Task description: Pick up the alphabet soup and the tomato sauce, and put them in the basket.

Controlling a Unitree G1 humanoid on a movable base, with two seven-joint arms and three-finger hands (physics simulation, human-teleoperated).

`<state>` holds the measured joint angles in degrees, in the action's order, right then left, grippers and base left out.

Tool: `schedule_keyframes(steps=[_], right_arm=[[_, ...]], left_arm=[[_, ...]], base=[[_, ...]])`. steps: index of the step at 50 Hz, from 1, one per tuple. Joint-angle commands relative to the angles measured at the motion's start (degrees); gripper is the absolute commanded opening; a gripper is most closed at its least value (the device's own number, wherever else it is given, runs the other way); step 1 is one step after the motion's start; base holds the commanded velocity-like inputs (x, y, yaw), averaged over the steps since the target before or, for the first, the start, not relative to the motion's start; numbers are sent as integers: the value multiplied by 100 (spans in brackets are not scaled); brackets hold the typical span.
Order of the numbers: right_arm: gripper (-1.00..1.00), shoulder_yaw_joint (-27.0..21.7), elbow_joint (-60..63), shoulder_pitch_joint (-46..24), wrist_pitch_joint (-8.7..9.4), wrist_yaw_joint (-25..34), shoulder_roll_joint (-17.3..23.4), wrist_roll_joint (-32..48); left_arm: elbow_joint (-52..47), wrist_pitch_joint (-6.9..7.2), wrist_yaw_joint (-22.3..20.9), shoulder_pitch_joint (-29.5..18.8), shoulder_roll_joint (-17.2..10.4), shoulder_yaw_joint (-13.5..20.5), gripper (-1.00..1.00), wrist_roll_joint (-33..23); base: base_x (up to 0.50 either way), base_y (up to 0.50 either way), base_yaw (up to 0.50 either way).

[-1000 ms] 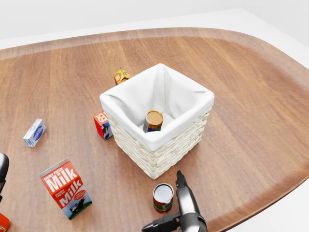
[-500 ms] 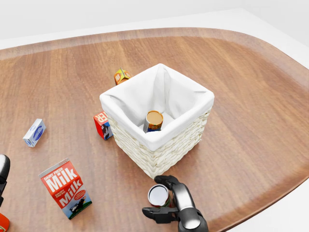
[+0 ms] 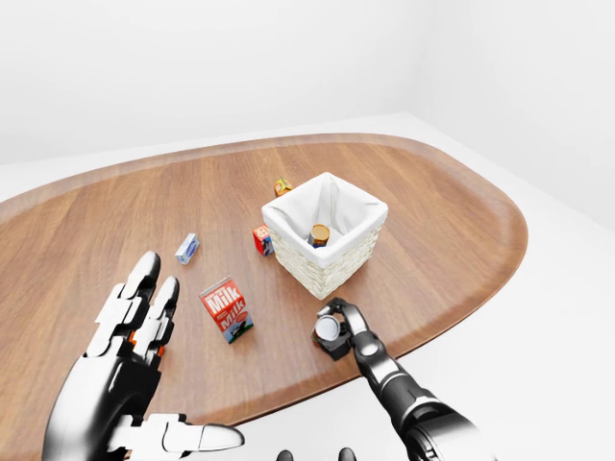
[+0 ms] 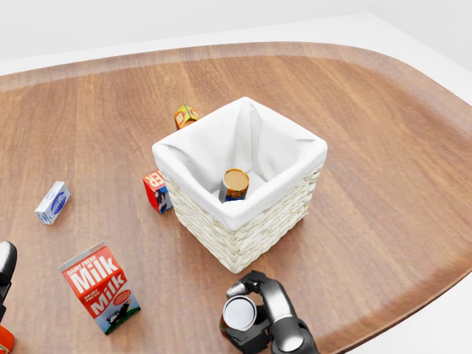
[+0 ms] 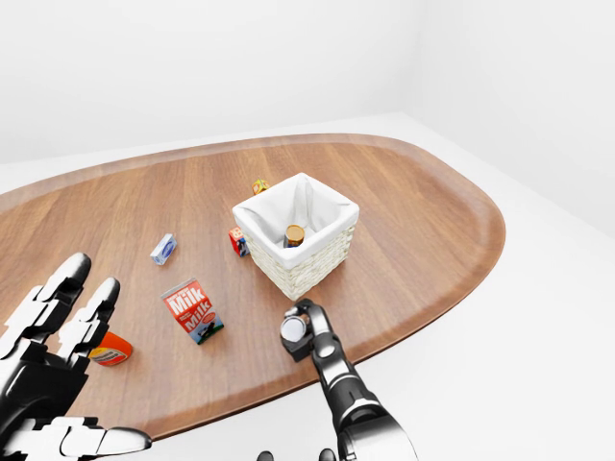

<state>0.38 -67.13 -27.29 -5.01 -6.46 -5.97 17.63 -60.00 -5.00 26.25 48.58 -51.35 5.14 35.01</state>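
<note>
With its white liner open to the top, the wicker basket (image 4: 243, 221) sits mid-table and holds one can (image 4: 234, 184), upright, tan lid showing, blue and orange label; which of the two task cans it is I cannot read.

My right hand (image 4: 254, 313) is at 6 o'clock from the basket in the head view, fingers (image 4: 251, 282) wrapped round the second can (image 4: 238, 313). Its silver lid faces up toward the camera, so the long axis is tipped that way; the label is hidden by my fingers. It is just beside the basket's near wall, not touching it.

My left hand (image 3: 135, 331) is spread wide, holding nothing, low at 8 o'clock in the left-eye view.

Table (image 4: 383, 162): the rounded near edge runs close below my right hand, and bare wood lies at 3 o'clock of the basket. At 9 o'clock sit a small red carton (image 4: 156, 190) and a little blue-white box (image 4: 52, 202), and at 8 o'clock a milk carton standing upright. An orange box (image 4: 185, 116) is at 11 o'clock.
</note>
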Motion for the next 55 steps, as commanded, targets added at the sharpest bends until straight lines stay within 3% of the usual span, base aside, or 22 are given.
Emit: schedule_keyframes(steps=[1, 10, 28, 41, 44, 45, 48, 55], right_arm=[[-100, 275, 555, 337, 1, 11, -81, -372], [-100, 974, 4528, 1863, 1, 678, -240, -440], [-100, 1833, 7621, 2999, 1, 749, 113, -215], [-100, 2487, 10413, 3223, 1, 912, 414, -155], [-100, 2544, 10766, 3119, 268, 953, 433, -118], [-100, 2576, 11017, 3044, 512, 1025, 404, -101], [-100, 2601, 11403, 2835, 943, 1149, 355, 29], [-100, 2036, 12074, 1407, 1001, 1925, -112, 499]], left_arm=[[0, 0, -28, 39, -4, 58, 100, 61], [0, 0, -15, -95, 27, 28, 100, 68], [0, 0, -26, -94, 48, 25, 100, 63], [0, 0, -4, -142, 59, -10, 100, 36], [0, 0, -18, -97, 45, 27, 100, 69], [0, 0, -11, -124, 53, 24, 100, 79], [0, 0, -16, -122, 62, -1, 100, 47], [0, 0, -3, -51, 28, 35, 100, 44]], base=[[0, 0, 0], [0, 0, 0], [0, 0, 0], [0, 0, 0], [0, 0, 0], [0, 0, 0], [0, 0, 0], [0, 0, 0]])
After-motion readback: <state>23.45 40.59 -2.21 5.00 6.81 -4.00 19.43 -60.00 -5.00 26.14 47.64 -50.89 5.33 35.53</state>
